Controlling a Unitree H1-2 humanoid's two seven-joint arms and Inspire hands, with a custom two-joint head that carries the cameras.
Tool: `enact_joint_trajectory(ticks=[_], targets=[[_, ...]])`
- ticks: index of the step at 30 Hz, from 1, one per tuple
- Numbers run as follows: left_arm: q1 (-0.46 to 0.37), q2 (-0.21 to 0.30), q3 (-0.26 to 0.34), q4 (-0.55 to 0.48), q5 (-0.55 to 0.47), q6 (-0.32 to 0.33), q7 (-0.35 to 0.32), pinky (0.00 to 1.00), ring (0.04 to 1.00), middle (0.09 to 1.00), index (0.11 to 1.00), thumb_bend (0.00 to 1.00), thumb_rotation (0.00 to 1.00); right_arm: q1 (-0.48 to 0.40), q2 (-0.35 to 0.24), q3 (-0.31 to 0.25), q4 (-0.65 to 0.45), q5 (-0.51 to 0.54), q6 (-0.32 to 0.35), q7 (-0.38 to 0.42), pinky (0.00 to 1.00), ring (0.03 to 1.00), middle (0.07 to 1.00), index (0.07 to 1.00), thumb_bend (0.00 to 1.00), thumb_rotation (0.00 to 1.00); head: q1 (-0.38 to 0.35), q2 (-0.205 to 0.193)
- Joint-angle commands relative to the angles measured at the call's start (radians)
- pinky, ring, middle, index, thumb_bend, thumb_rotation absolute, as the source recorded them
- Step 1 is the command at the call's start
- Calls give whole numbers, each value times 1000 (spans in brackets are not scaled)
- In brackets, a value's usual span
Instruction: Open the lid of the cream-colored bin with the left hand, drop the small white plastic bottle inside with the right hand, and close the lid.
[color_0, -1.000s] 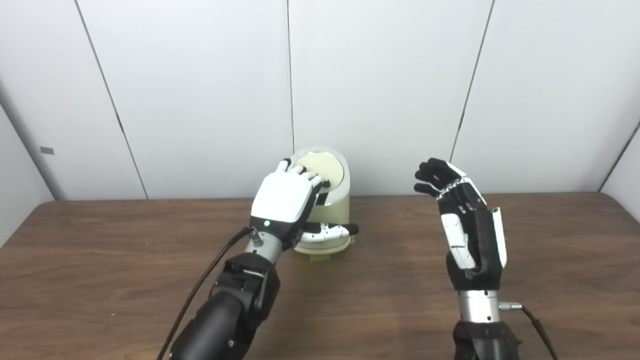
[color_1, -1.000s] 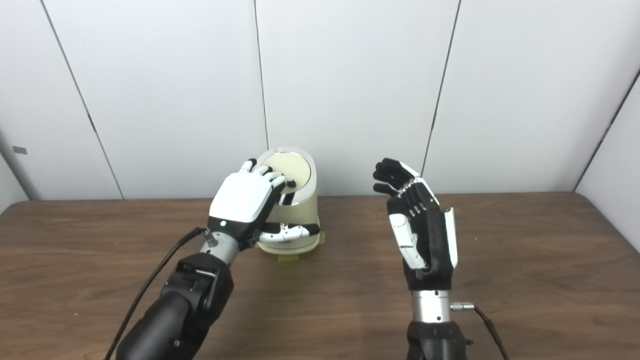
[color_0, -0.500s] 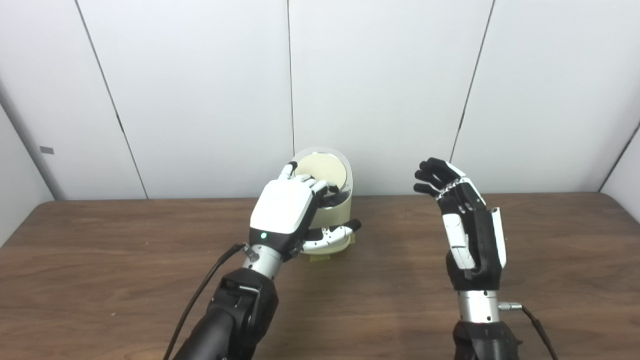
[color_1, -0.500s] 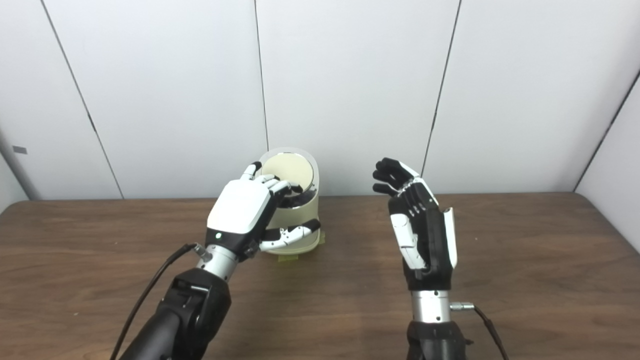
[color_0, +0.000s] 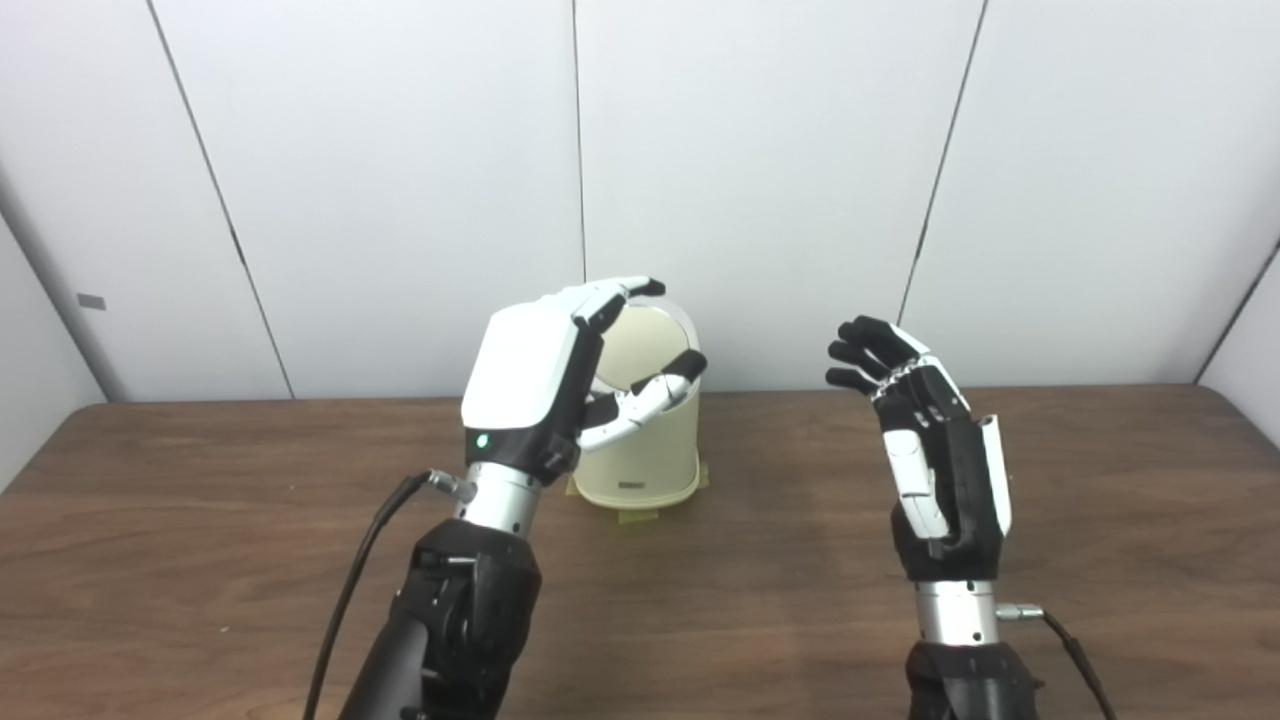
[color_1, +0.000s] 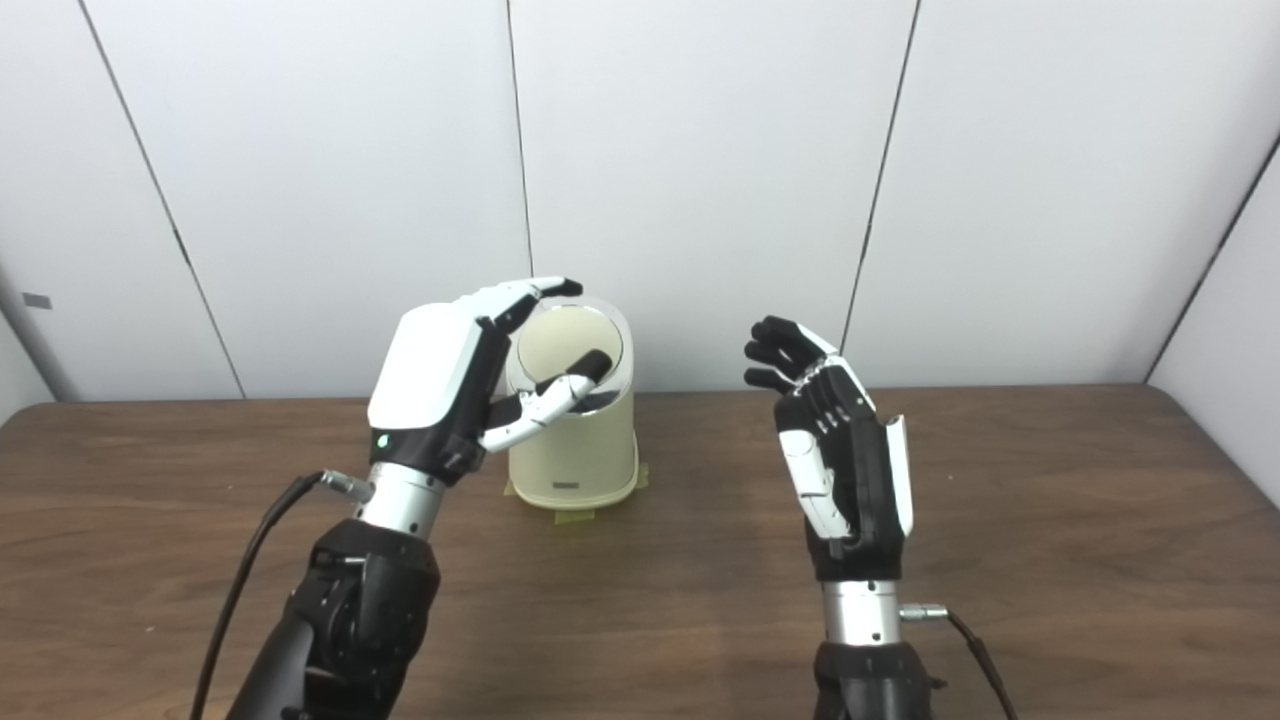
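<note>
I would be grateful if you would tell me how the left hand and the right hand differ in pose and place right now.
The left hand is raised beside the bin's tilted-up lid, its white back toward the camera; the right hand stands apart from the bin, side-on. The left hand's fingers reach over the lid, thumb in front of it; the right hand's fingers curl in empty air. Both hold nothing.

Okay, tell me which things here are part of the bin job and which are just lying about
Part of the job: cream bin, its raised lid, left hand, right hand. No bottle is visible.

Just there: wooden table, yellow tape under the bin.
</note>
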Motion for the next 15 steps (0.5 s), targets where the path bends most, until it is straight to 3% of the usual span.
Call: enact_joint_trajectory(ticks=[1,4,8,15], targets=[[-17,-27,50,-47,-124,-54,46,701,789,809,798,506,835,-30,-5,-1,-15,-8,-48,4,676,749,771,754,323,743,-1,1],[10,-74,140,-78,-373,-96,37,709,798,810,796,434,834,-30,-6,-1,-22,-9,-42,4,675,749,773,756,319,762,-1,2],[66,-96,227,-144,-603,-105,13,671,766,778,775,301,651,-30,-6,-5,-33,-2,-29,3,673,747,768,751,309,740,6,2],[170,-100,302,-188,-806,-173,17,663,743,757,747,304,558,-28,-6,-13,-62,29,-2,4,663,732,747,726,270,645,14,3]])
